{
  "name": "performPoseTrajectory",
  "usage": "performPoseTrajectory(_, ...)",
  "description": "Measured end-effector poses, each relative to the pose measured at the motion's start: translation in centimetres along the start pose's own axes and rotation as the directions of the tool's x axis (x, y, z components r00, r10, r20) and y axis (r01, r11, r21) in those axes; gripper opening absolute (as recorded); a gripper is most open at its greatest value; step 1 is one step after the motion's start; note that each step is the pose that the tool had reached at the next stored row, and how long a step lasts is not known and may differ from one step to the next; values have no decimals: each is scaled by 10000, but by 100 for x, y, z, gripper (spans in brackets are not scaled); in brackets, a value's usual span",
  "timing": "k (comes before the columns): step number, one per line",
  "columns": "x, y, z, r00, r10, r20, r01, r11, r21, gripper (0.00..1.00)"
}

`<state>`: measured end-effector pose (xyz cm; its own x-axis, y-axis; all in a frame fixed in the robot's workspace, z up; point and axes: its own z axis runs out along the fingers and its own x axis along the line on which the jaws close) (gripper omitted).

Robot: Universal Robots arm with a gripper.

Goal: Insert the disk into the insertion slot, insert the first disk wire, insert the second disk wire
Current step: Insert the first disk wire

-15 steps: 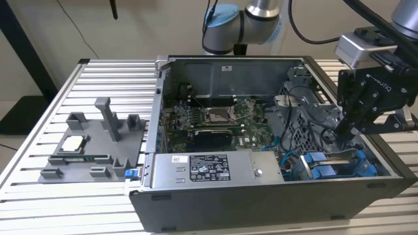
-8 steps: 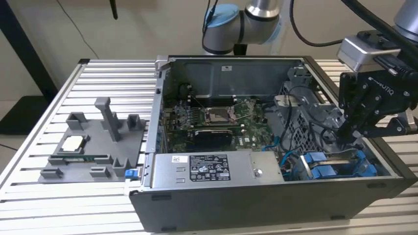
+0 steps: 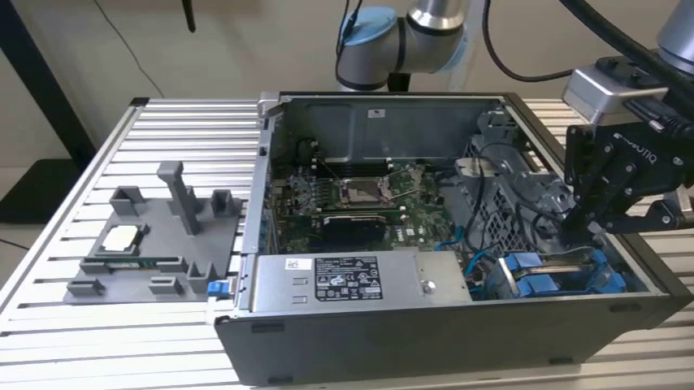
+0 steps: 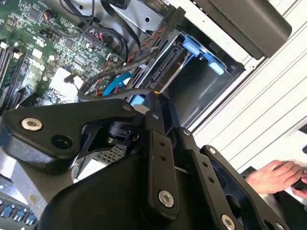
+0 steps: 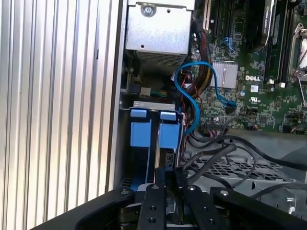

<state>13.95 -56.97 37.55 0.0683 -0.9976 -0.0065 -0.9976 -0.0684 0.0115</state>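
The disk (image 4: 165,67) stands on edge in the insertion slot (image 4: 201,91), the grey bay at the case's corner on the exterior view's right. Its blue carrier frame (image 5: 139,127) shows at the bay's mouth, and its connector edge faces the motherboard. My gripper (image 3: 580,231) hangs just above this bay. In the first wrist view the gripper (image 5: 169,175) has its fingers drawn close together over the disk's edge. A black disk wire (image 4: 110,93) runs up to the gripper (image 4: 154,98), which looks shut on the wire's end. The connector itself is hidden between the fingers.
A grey power-supply box (image 3: 347,276) with a white sticker lies beside the bay. A blue cable (image 5: 192,91) and black wire bundles loop between the bay and the motherboard (image 3: 358,195). A grey fixture (image 3: 152,236) stands on the slatted table. A person's hand (image 4: 278,175) rests outside the case.
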Motion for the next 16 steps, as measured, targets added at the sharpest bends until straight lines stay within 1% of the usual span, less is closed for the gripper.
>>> performPoseTrajectory(1, 5, -13, 21, 10000, 1, -12, -1, 10000, -30, 19)
performPoseTrajectory(3, 7, -21, 23, 10000, 1, -5, -1, 9999, -139, 19)
performPoseTrajectory(5, 8, -26, 24, 10000, 1, -1, -1, 9998, -205, 19)
performPoseTrajectory(16, 9, -29, 30, 10000, 1, 1, -1, 9998, -219, 19)
